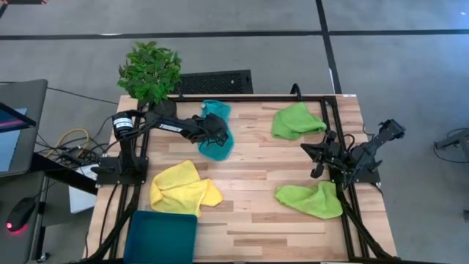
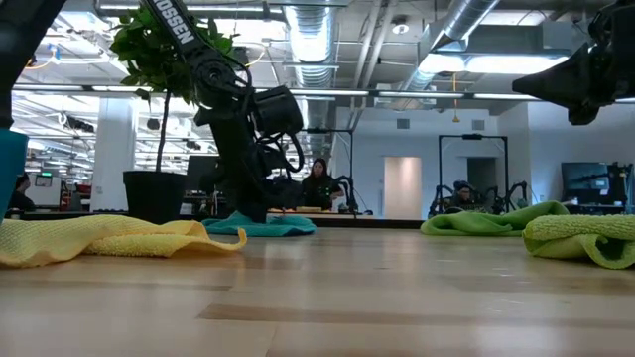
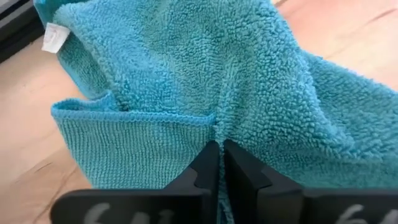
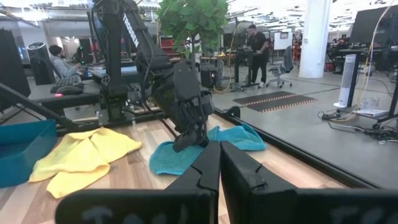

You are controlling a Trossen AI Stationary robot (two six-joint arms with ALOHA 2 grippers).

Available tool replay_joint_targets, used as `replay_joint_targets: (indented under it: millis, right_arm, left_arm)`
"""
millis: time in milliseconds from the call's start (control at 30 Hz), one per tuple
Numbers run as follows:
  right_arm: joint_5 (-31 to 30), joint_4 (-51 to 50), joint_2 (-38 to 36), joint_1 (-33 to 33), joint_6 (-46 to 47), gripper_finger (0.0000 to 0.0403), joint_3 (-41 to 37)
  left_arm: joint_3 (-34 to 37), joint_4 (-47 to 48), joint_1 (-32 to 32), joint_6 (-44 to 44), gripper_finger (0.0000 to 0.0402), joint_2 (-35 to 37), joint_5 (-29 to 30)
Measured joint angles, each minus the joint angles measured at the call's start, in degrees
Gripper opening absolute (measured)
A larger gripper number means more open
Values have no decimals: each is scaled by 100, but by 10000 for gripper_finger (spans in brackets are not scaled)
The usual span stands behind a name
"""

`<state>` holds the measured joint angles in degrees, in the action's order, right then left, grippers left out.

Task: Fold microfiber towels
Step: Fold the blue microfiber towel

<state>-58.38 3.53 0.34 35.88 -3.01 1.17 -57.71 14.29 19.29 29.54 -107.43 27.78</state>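
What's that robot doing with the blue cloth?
The left gripper has pinched the teal towel between its fingers, near the back of the wooden table by the plant. The towel is bunched up, not folded yet. The right gripper waits above the table on the other side, fingers together and empty. A yellow towel and two lime green towels lie crumpled on the table, and a dark teal tray sits at the front corner.

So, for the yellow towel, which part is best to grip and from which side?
Probably the loose corner of the yellow towel that points toward the table's middle, approached from above. It lies flat and apart from the crumpled folds, and the teal tray crowds the towel's near edge.
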Motion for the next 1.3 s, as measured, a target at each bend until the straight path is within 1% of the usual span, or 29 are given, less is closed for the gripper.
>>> replay_joint_targets:
  millis: [133, 300, 433, 567, 767, 900, 1100, 1233, 1300]
  right_arm:
    - [-1, -2, 0, 0, 0, 36, 2]
    - [1, -2, 0, 0, 0, 36, 2]
    - [1, -2, 0, -2, 0, 36, 2]
    - [1, -2, 0, -2, 0, 36, 2]
    - [1, 0, 0, 0, 0, 36, 2]
    - [-1, -1, 0, -2, 2, 36, 2]
    - [-1, 35, 1, -2, 2, 36, 2]
    - [1, 31, 1, -2, 2, 36, 2]
    - [1, 30, 2, -2, 2, 36, 2]
  left_arm:
    - [-281, 330, -13, -132, 3, 169, -111]
    - [-541, 586, -112, -211, 1, 201, -563]
    - [-557, 615, -391, -243, 1, 207, -1216]
    - [-557, 608, -830, -50, 0, 207, -1473]
    - [-557, 589, -1538, 499, 0, 207, -1514]
    - [-557, 576, -1867, 881, 0, 207, -1508]
    - [-557, 535, -1914, 846, 2, 207, -1400]
    - [-557, 545, -1854, 1315, 14, 207, -1398]
    - [-557, 546, -1819, 1166, 24, 207, -1402]
